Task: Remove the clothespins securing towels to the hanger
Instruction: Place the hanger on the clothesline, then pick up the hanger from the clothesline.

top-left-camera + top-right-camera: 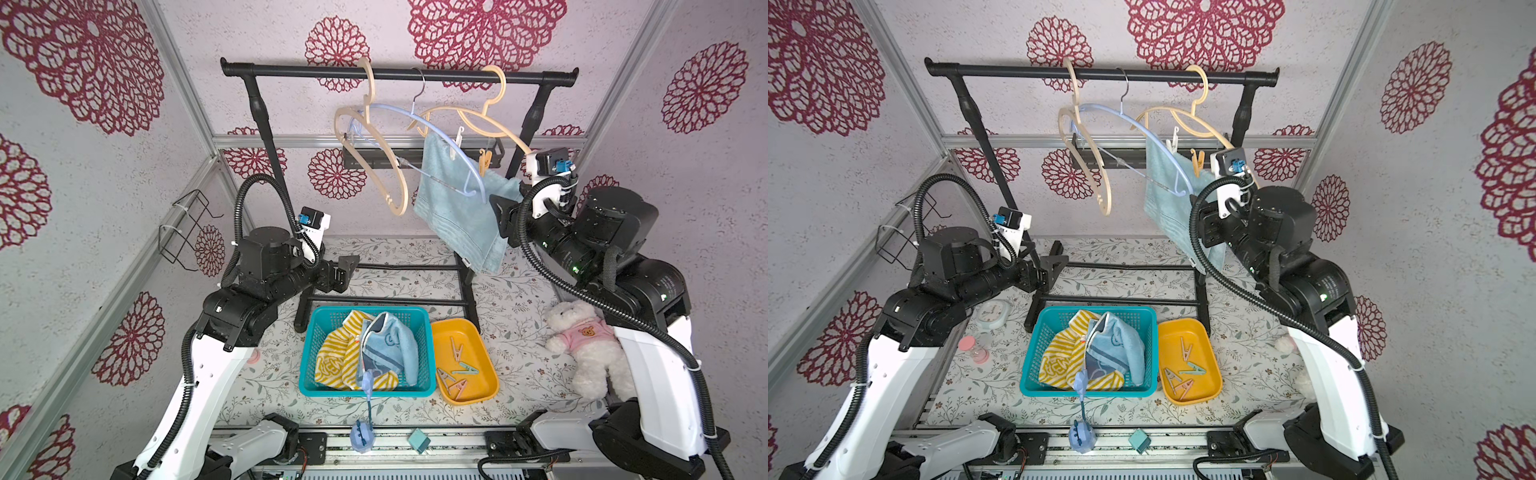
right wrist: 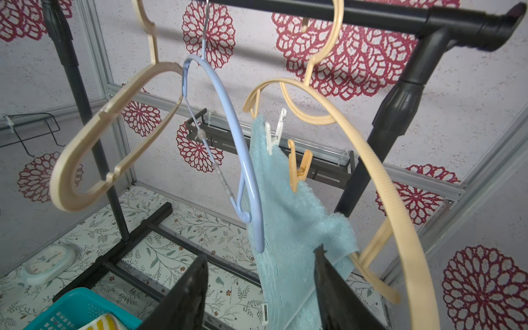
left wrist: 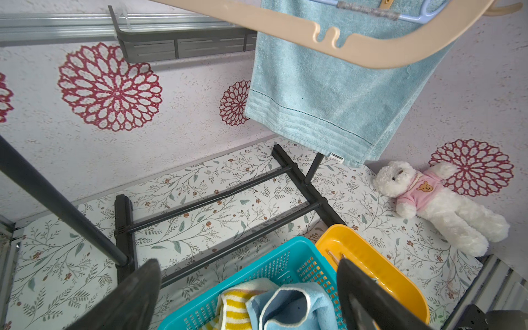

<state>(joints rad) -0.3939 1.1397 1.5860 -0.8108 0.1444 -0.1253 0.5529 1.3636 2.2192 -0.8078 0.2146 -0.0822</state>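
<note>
While both my arms were raised over the table point(image 1: 519, 332), the black rack point(image 1: 399, 75) spanned the back from 11 to 1 o'clock in both top views. From its bar, at 1 o'clock, hung the plain blue towel point(image 1: 453, 208), draped on the right-hand beige hanger beside a bare blue hanger point(image 2: 257, 205) and a bare beige one point(image 1: 374, 174). At 6 o'clock sat the teal basket point(image 1: 328, 322), with the striped towel point(image 1: 332, 365) and a light blue towel point(image 1: 395, 349) bunched inside. Just beside it, on its 3 o'clock side, lay the yellow tray point(image 1: 465, 332).

My right gripper point(image 2: 262, 253) was at the hanging towel's lower part, jaws parted, cloth hanging in the gap, nothing clamped. My left gripper point(image 3: 247, 264) hovered at 9 o'clock, jaws spread wide and empty.

A white clothespin point(image 2: 275, 134) and, just beside it, an orange-yellow clothespin point(image 2: 298, 168) gripped the hanging towel's top edge. Four loose clothespins point(image 1: 465, 368) lay in the tray.
</note>
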